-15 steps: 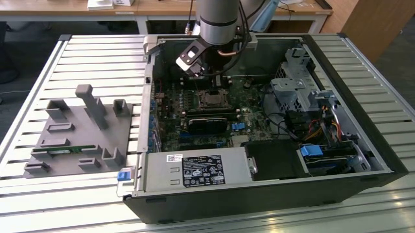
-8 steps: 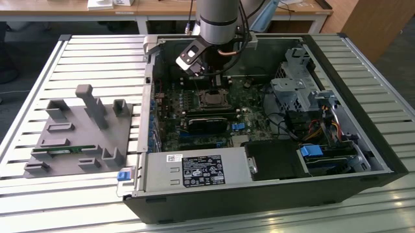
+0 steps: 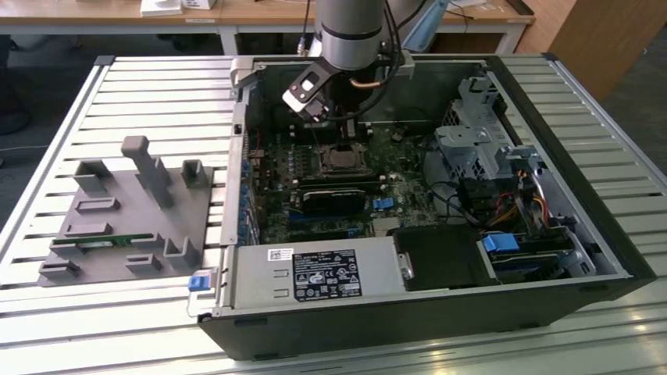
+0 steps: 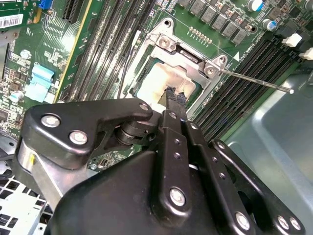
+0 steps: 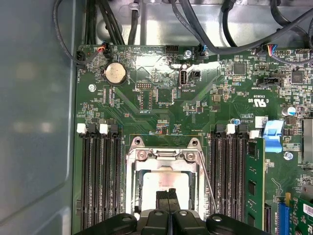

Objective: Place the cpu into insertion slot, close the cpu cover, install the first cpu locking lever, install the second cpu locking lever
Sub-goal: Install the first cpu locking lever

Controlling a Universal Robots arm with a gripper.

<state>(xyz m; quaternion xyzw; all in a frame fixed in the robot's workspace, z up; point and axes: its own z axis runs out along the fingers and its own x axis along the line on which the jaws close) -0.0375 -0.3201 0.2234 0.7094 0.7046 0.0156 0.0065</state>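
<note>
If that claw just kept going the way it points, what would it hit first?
Most likely the small square chip with the pale metal top, framed by the silvery metal cover plate. The shut claw aims straight at it; the gap left is hard to judge.

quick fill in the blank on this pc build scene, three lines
1. The claw is over the cpu, its jaws ___.
2. The motherboard is ___ in colour.
3. The grey fixture lies to the exterior view's ___ of the computer case.
Missing words: shut; green; left.
</note>
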